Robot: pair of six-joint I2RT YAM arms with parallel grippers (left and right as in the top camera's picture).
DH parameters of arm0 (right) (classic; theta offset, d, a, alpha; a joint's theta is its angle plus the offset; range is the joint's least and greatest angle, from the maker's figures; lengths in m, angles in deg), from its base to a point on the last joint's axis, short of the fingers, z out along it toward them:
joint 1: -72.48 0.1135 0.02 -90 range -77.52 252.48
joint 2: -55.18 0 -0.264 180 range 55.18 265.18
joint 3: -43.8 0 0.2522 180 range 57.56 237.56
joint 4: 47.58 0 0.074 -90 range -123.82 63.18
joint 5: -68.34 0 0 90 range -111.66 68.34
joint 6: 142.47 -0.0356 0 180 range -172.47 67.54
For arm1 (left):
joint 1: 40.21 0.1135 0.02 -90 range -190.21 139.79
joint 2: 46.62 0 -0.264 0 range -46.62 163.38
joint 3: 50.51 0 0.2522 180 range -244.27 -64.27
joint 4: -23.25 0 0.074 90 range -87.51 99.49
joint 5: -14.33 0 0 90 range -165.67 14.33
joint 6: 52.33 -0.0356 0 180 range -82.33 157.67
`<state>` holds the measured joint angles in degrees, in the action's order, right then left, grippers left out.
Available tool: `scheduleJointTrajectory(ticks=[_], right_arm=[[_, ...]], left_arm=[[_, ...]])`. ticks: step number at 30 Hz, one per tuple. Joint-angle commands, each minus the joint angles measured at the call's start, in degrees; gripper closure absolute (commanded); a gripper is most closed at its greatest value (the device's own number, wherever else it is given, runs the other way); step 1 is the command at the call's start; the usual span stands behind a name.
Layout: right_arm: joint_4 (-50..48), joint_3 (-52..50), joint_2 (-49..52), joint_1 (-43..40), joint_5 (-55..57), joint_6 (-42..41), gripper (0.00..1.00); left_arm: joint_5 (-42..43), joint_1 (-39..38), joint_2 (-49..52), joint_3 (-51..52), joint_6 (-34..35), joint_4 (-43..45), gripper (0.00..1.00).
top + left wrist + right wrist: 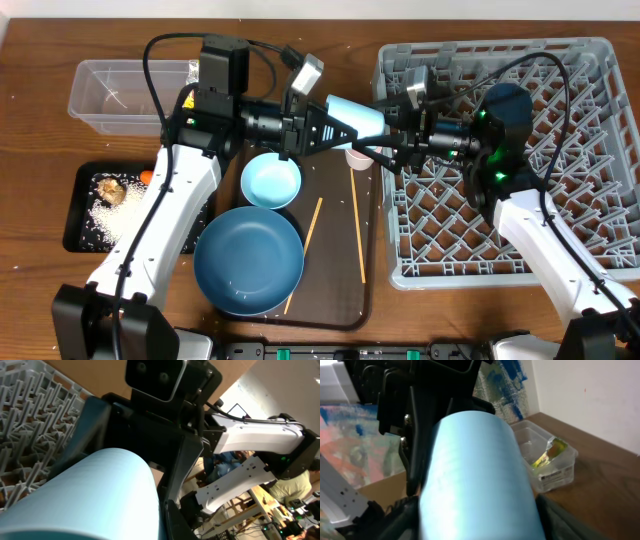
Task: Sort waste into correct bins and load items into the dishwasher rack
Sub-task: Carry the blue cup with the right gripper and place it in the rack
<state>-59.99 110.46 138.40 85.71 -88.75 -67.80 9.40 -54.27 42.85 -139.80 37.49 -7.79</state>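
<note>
Cup position: the light-blue cup (pixel 358 117) hangs on its side in the air between the two arms, above the far end of the brown tray (pixel 335 300) and clear of the table (pixel 35 295).

Left gripper (pixel 334 127) is pinching the cup at its left end, with black fingers on either side of the wall. Right gripper (pixel 393 148) sits at the cup's other end, just by the left edge of the grey rack (pixel 590 90). It is spread, though whether it is moving cannot be told, and both wrist views are partly filled by the cup's pale side and dark blurred casing.

On the brown tray:
- The pink cup (pixel 357 158) is just below the held cup, close to the rack's side.
- The light-blue bowl (pixel 271 181) is upright.
- The dark-blue plate (pixel 248 258) sits nearer the robot, its rim meeting the bowl.
- One chopstick (pixel 305 250) lies slanted beside the plate.
- The other chopstick (pixel 357 225) lies nearly straight along the tray's right side.

Left side of the table:
- The black tray (pixel 72 228) holds scattered rice grains (pixel 100 215), a brown lump (pixel 110 188) and a carrot (pixel 147 177), the last at the corner beside the left arm.
- The clear tub (pixel 110 95) stands beyond it.
- The right wrist view shows a yellow-green wrapper (pixel 551 452) lying inside that tub.
</note>
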Motion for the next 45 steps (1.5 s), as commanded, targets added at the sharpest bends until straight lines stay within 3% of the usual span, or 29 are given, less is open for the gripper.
scheduleJointTrajectory(ticks=[1,7,13,17,29,38,45], right_arm=[[0.0,0.8,0.4,0.6,0.9,0.2,0.40],[0.0,0.8,0.4,0.6,0.9,0.2,0.48],[0.0,0.8,0.4,0.0,0.8,0.2,0.53],[0.2,0.8,0.4,-1.2,0.6,0.2,0.53],[0.2,0.8,0.4,-5.6,-1.4,-0.2,0.51],[1.3,0.8,0.4,-11.1,-1.1,-3.5,0.51],[5.2,0.8,0.4,-14.2,7.4,-6.8,0.54]], left_arm=[[1.5,-0.2,0.5,-0.6,-0.3,0.3,0.93],[1.5,-0.2,0.5,-0.6,-0.4,0.3,0.93],[1.5,-0.2,0.5,-0.6,-0.3,0.3,0.67],[1.5,-0.1,0.5,-0.6,-0.3,0.3,0.59],[-0.3,1.8,0.5,-0.6,0.3,3.6,0.58],[-20.9,2.3,0.5,-0.5,0.3,-2.4,0.59],[-39.8,2.2,0.5,-0.5,0.3,-10.4,0.59]])
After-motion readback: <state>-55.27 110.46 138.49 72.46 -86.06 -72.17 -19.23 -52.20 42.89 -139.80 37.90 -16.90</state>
